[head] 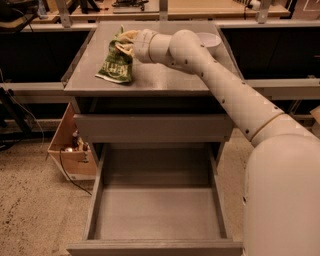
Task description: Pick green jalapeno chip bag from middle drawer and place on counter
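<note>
The green jalapeno chip bag (116, 65) lies crinkled on the left part of the counter (170, 77), its lower end resting on the grey top. My gripper (125, 43) is at the bag's upper end, with its fingers opening at the top of the bag. My arm reaches in from the right across the counter. Below, the middle drawer (156, 212) is pulled wide open, and its floor shows nothing inside.
A white bowl (209, 40) sits on the counter's back right, partly behind my arm. A shut drawer front (155, 127) lies just under the counter. A cardboard box (67, 147) and a cable are on the floor at left. Wooden benches (210, 7) stand behind.
</note>
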Controlling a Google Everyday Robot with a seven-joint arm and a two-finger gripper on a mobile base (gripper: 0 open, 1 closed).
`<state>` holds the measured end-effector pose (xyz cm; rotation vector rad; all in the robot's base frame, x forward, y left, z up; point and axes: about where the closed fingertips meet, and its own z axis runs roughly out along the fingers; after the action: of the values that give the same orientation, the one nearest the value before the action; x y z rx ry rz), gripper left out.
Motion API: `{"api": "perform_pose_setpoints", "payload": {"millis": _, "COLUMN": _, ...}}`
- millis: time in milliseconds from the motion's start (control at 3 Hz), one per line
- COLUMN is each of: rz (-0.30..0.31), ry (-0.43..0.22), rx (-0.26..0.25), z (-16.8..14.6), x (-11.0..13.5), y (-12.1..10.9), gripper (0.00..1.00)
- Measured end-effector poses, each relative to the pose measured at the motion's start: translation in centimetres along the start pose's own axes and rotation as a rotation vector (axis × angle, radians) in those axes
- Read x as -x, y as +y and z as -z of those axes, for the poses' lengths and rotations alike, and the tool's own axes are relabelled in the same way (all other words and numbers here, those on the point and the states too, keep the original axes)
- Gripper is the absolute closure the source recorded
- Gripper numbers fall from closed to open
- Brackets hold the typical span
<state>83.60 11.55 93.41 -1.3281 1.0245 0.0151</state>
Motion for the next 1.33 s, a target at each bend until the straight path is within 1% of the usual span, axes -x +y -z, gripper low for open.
{"api": "perform_pose_setpoints", "payload": {"millis": 333, "rz": 0.007, "ry": 0.041, "rx": 0.023, "z": 0.3, "x": -1.6, "y": 1.1, "gripper": 0.61}}
{"api": "perform_pose_setpoints", "payload": {"millis": 667, "rz": 0.013, "ry": 0.056, "rx": 0.037, "z": 0.9, "x": -2.2, "y": 1.5, "gripper": 0.37}}
{"api": "perform_pose_setpoints", "payload": {"millis": 1000, "rz": 0.02, "ry": 0.051, "rx": 0.038, "z": 1.6, "x": -2.1, "y": 1.1, "gripper": 0.15}}
{"api": "perform_pose_setpoints", "payload": {"millis": 1333, "rz": 0.028, "ry": 0.029, "rx": 0.022, "z": 2.9, "x": -1.4, "y": -0.5, "gripper": 0.0}}
